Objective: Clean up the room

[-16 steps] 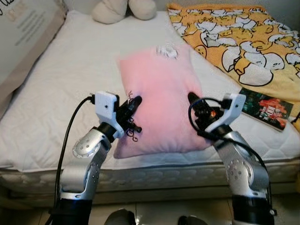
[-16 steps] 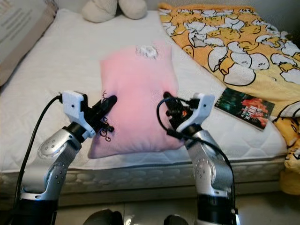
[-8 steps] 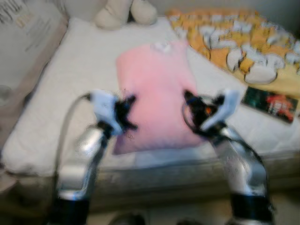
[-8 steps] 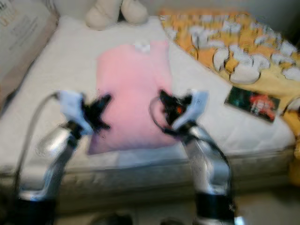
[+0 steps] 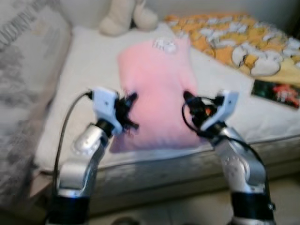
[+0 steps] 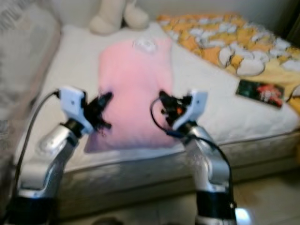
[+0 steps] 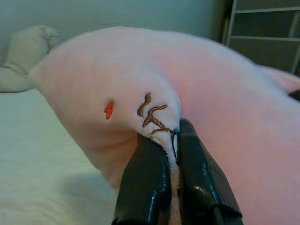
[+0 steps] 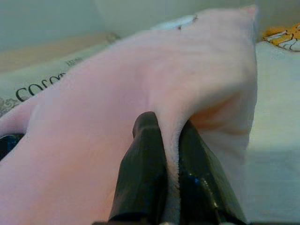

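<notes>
We've got the soft pink plush pillow (image 5: 157,89) pinched w/ both: left end effector (image 7: 173,136) & right end effector (image 8: 171,129) clamp its side edges. It looks light, floppy; we'd keep seam grips so it won't sag.

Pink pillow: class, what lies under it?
The pillow is held above the white mattress, each hand, left and right, pinching an edge. Whatever the pillow covers is hidden.
</notes>
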